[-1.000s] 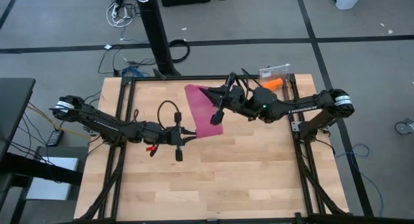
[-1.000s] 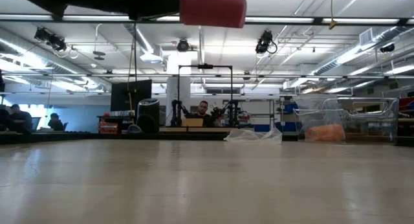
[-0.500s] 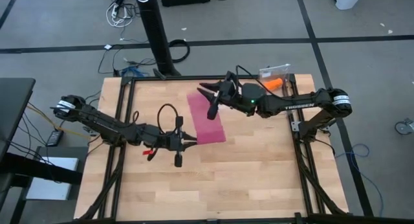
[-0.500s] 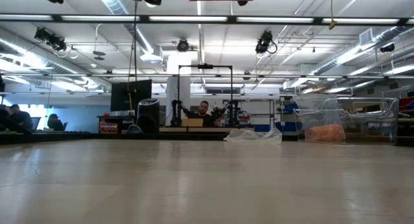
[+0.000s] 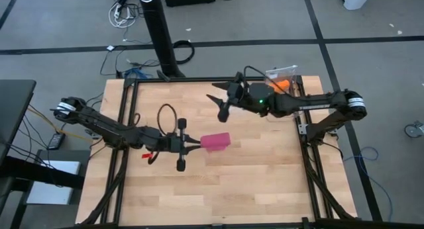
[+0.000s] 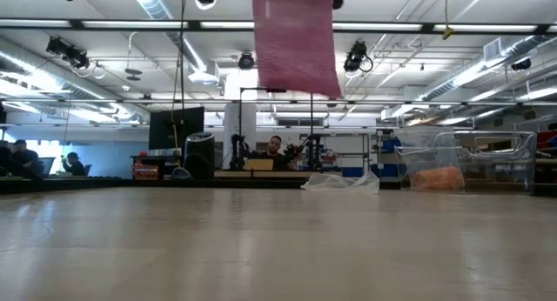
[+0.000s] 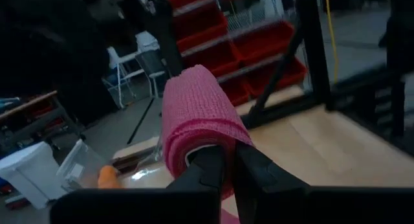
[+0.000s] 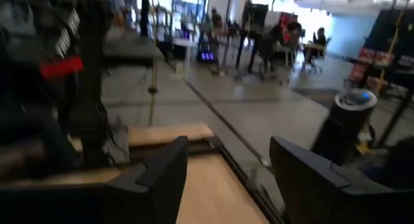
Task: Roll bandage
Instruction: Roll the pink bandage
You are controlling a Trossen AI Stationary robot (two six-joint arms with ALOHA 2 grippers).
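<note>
The magenta-pink bandage (image 5: 215,141) hangs from my left gripper (image 5: 197,144) over the middle of the table. In the low view the bandage (image 6: 294,40) is a flat strip hanging well above the tabletop. In the left wrist view the bandage (image 7: 194,114) is a roll at the tips of my shut left gripper (image 7: 228,164). My right gripper (image 5: 220,106) is open and empty, high over the table's far middle and apart from the bandage. The right wrist view shows nothing in that gripper (image 8: 226,185). My left gripper pinches the bandage between its two fingers at the end of the roll, which sticks out beyond the fingertips (image 7: 249,162). The fingers lie level and come from the table's left. The rest of the strip (image 6: 296,66) hangs slack below them, clear of the table.
A clear container (image 5: 283,75) holding an orange roll (image 5: 281,85) stands at the table's far right corner; it also shows in the low view (image 6: 438,177). Black frame rails (image 5: 126,123) run along the table's left and right edges. Bare wood lies at the near half (image 5: 225,189).
The bandage was spread out as a long strip between my two grippers. Its far end has come away from my right gripper and dropped, so the strip now hangs short from my left gripper. My right gripper has come down a little.
</note>
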